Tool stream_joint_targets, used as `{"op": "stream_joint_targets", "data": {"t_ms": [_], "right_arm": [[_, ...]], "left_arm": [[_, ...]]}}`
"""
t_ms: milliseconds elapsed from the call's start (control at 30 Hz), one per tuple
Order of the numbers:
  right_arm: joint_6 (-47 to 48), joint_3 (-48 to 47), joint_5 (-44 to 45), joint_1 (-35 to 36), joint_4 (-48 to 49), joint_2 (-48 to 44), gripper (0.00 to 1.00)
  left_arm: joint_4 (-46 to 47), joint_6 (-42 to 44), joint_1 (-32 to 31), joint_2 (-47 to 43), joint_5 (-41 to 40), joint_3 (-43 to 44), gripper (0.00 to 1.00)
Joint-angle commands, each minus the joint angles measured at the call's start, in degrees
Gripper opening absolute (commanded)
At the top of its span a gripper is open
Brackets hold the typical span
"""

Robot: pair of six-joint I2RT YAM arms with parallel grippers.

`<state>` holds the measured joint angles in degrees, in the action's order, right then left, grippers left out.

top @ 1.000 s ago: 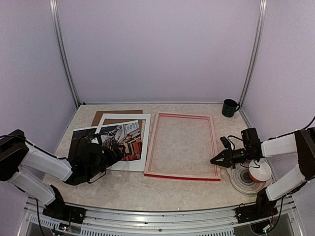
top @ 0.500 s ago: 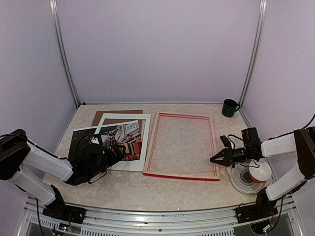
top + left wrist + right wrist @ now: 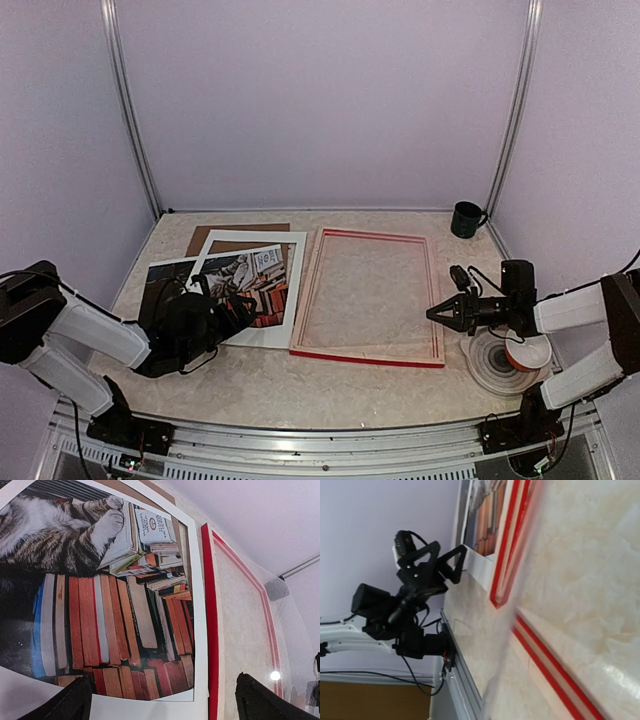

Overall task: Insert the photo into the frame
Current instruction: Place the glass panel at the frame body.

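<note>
pale purple walls stand around a light, stone-look table [image 3: 250, 385]. the frame [image 3: 365, 357] lies flat in the middle of the table, and bare table shows inside it. its thin red side [image 3: 210, 630] runs just beside the white mat [image 3: 250, 240]. the photo [image 3: 262, 280] is not in the frame. it lies on the left part of the table with the white mat, and the cat and the books show through the mat's window. a dark piece of the photo sticks out past the mat on the left. a brown board [image 3: 215, 238] peeks out from behind the mat at the far side. the left gripper [image 3: 238, 310] is low over the near corner of the photo and mat. its two black fingers are spread wide apart, one at each bottom corner of the left wrist view [image 3: 165, 702], and nothing is between them. the books [image 3: 100, 605] fill most of that view. the right gripper [image 3: 435, 312] points at the right side of the frame, near its front corner. its fingers are pressed together and pinch the edge of the clear cover sheet. whether the tip touches the frame is too hard to tell. the right wrist view is blurry, but the red frame [image 3: 502, 555] shows in it. a round plate [image 3: 490, 372] sits on the table below the right arm. a dark green mug [image 3: 465, 218] stands in the far right corner, well away from the frame.
</note>
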<state>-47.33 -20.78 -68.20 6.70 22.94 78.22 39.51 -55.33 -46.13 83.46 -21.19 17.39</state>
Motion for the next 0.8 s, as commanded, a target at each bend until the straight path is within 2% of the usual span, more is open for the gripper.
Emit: {"op": "stream_joint_targets", "data": {"t_ms": [0, 100, 300, 467, 633, 767], "right_arm": [[-3.3, 0.3, -1.5, -0.6, 8.4, 0.0, 0.00], [-4.4, 0.9, -1.9, -0.6, 11.0, 1.5, 0.00], [-11.9, 2.4, -3.1, -0.6, 23.0, 4.9, 0.00], [-9.6, 1.6, -2.8, -0.6, 21.0, 6.2, 0.00], [-11.7, 2.6, -3.3, -0.5, 25.8, 8.0, 0.00], [-10.7, 2.3, -3.5, -0.4, 24.9, 8.3, 0.00]], "left_arm": [[1.5, -0.3, -0.4, 0.7, 0.7, 1.0, 0.99], [1.3, -0.4, -0.4, 0.6, 0.7, 1.1, 0.99], [1.0, -0.4, -0.6, 0.4, 0.5, 1.2, 0.99], [0.7, -0.4, -0.8, 0.6, 0.4, 1.4, 0.99], [0.7, -0.4, -0.9, 0.7, 0.4, 1.6, 0.99], [0.6, -0.4, -0.9, 0.8, 0.4, 1.8, 0.99]]}}
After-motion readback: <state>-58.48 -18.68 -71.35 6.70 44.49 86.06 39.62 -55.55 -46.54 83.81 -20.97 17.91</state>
